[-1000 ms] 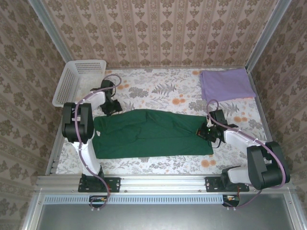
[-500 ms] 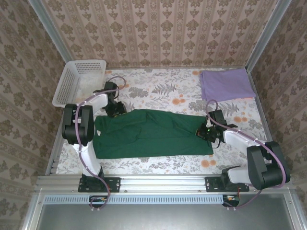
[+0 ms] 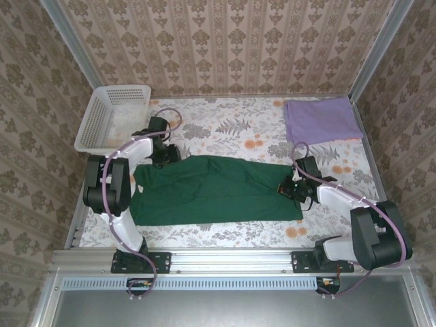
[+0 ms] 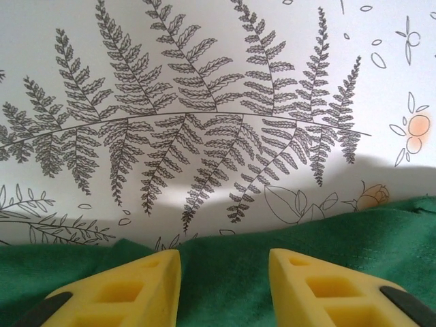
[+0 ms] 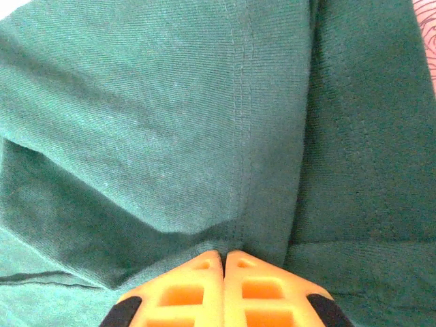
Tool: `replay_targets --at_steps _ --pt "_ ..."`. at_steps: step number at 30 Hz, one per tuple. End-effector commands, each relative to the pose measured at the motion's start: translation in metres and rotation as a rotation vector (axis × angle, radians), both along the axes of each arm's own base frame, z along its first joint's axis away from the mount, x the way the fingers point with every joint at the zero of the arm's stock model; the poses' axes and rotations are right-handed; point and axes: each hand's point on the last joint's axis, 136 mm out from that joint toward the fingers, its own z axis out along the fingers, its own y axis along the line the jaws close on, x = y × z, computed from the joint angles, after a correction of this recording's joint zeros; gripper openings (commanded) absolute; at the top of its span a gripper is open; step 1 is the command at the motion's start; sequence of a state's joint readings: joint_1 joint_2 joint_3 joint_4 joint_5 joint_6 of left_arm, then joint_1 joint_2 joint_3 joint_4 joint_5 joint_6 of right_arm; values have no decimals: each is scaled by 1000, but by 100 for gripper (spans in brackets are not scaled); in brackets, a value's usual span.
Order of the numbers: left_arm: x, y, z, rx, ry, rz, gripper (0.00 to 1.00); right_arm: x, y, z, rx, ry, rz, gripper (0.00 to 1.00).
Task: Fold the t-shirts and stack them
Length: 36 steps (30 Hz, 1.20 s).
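Moved since a second ago: the left gripper [image 4: 225,272], now slightly farther along the far edge of the green t-shirt [image 3: 218,191], with its arm swung out to the left. Nothing else has shifted.

- Left gripper: jaws apart with a clear gap, both yellow fingers [image 4: 129,289] set over the green shirt's far hem. No cloth is caught between them yet.
- Right gripper [image 5: 223,257]: jaws closed tip to tip at the green shirt's right end, beside a seam. The cloth puckers into them, so it looks pinched.
- Green t-shirt: spread lengthwise across the tabletop [image 3: 225,129], partly folded, with a raised ridge along its middle.
- Purple t-shirt [image 3: 320,119]: already a flat folded square, beyond the green shirt's right end and well apart from it.
- White basket [image 3: 109,116]: beyond the green shirt's left end.

Assessment: the left side appears to be lining up a grasp on the far hem to match the right side's hold. The next fold likely waits on that closure.
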<state>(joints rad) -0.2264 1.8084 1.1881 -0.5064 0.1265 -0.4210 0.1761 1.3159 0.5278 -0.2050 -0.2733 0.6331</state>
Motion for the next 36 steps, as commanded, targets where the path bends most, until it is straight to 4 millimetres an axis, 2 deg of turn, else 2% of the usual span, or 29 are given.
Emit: replay_targets --at_steps 1,8,12,17,19,25,27,30,31,36 --pt "-4 0 4 22 -22 -24 35 -1 1 -1 -7 8 -2 1" --pt "-12 9 -2 64 -8 -11 33 -1 1 -2 -11 10 -1 1" --pt "-12 12 0 78 -21 -5 20 -1 1 -2 -12 10 -3 1" --pt "-8 11 8 96 -57 -13 10 -1 1 -1 -13 9 0 1" --pt "-7 8 13 96 -84 -24 0 -1 1 -1 -14 10 -1 1" --pt "-8 4 19 94 -116 -38 0 -1 1 -2 -16 11 0 1" --pt "-11 10 18 118 -95 -22 0 -1 1 -2 -16 11 -1 1" --pt "-23 39 17 251 -44 69 28 -1 1 -2 -17 12 1 1" --pt "-28 47 16 267 -34 93 34 -1 1 -2 -17 12 0 1" --pt "-42 62 10 216 -30 162 43 -1 2 -2 -19 13 3 1"
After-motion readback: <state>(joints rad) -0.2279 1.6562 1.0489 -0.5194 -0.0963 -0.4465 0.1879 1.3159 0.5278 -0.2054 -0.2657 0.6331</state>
